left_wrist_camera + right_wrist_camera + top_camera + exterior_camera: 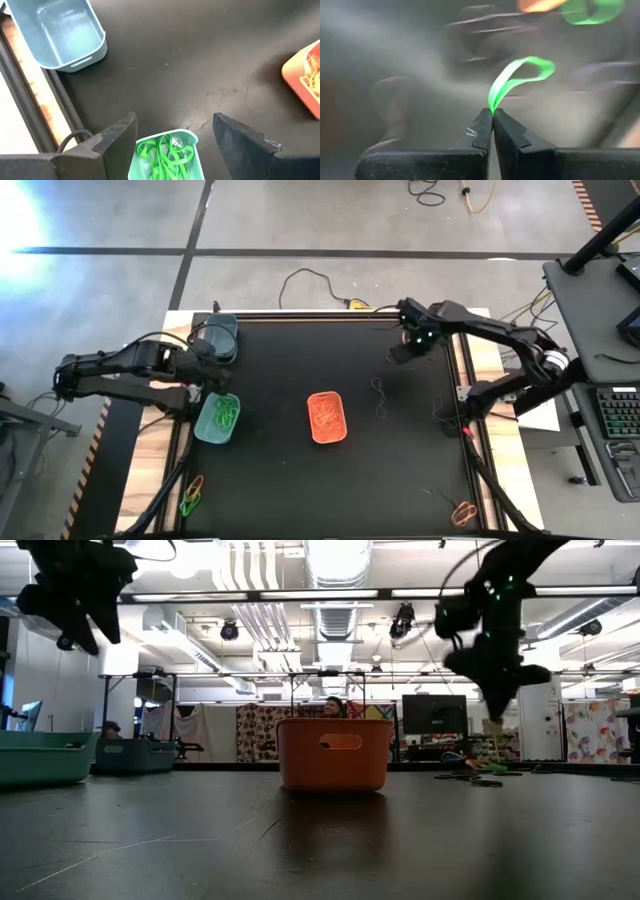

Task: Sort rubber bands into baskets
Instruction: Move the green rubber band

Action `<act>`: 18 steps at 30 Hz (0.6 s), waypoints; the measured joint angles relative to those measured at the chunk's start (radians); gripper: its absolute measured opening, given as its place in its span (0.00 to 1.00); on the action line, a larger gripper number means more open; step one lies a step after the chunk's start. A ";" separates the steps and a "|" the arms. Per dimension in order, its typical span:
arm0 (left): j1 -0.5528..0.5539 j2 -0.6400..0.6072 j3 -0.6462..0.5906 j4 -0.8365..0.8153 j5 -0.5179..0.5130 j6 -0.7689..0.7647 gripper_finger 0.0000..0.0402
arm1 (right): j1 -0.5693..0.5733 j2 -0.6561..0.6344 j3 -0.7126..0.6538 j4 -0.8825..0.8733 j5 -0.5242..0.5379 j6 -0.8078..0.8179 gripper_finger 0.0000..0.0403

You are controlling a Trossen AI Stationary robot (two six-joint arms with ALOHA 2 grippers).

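Grey concrete floor (110, 220), crossed by dark tape lines, surrounds a black matte tabletop (290, 470) edged with pale wooden strips, and loose cables trail across the floor beyond the far edge. Level across the table, the low view opens onto a workshop with white ceiling ducts, strip lights, patterned curtains and a dark monitor.

Near the table's middle stands the shallow orange plastic basket (327, 417), with orange loops lying inside. Toward the left side sits the light teal-green plastic basket (217, 418), holding a tangle of bright green rubber bands (165, 155). Just behind it, at the far left corner, is the dark grey-teal plastic basket (219, 336), which looks bare inside in the left wrist view.

The left gripper (172, 137) hangs directly over the teal-green basket with its fingers spread wide, nothing between them. The right gripper (492, 117), raised above the far right part of the table, has its fingers pressed together on one bright green rubber band loop (517, 77), which curls up from the tips.

More orange and green bands (192, 495) lie at the near left edge, an orange one (463, 513) at the near right, and thin dark bands (380, 395) right of the orange basket.
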State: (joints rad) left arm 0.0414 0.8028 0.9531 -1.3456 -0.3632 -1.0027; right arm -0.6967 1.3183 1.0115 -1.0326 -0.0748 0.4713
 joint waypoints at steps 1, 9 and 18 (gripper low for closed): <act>0.000 0.000 0.000 0.007 -0.006 0.000 0.61 | 0.030 -0.006 0.000 0.033 -0.046 0.012 0.02; 0.000 0.017 0.000 0.227 -0.022 0.066 0.61 | 0.219 0.101 0.000 0.492 -0.143 0.030 0.02; 0.001 0.129 -0.117 0.855 -0.021 0.202 0.61 | 0.295 0.376 0.101 0.772 -0.143 0.020 0.02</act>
State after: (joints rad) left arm 0.0423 0.9313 0.8359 -0.4903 -0.3840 -0.8003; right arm -0.4015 1.6947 1.1128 -0.2605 -0.2180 0.4908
